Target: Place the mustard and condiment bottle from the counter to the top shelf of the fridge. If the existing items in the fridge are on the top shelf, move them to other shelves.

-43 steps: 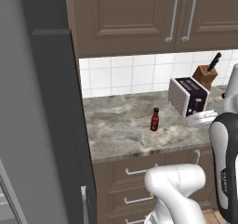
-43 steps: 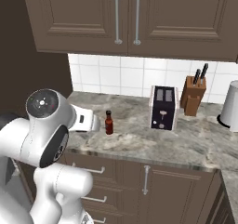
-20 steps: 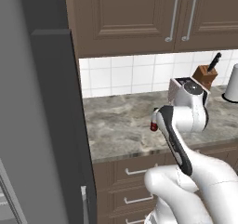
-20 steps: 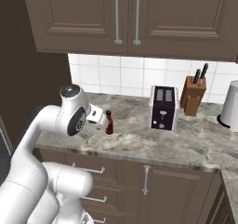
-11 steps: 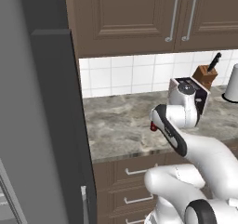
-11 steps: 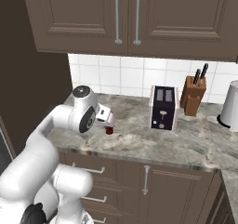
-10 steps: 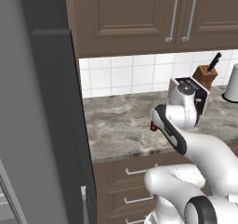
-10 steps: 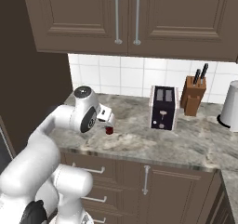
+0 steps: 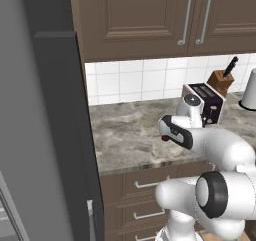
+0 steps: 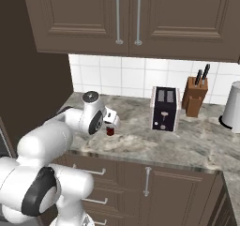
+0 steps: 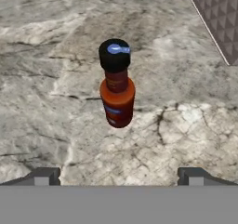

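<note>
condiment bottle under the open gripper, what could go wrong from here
1. The condiment bottle is slim and stands upright on the counter; the gripper hangs over it with its jaws wide, so an off-centre descent could likely tip it.
2. The toaster stands close by; a tipped bottle might roll toward it.

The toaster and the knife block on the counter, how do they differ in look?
The toaster is a dark box with pale sides and slots on top; the knife block is plain brown wood. The toaster's top carries nothing, while black knife handles stick up from the knife block. The toaster stands square; the knife block's top slants. Both stand on the counter near the tiled wall.
</note>
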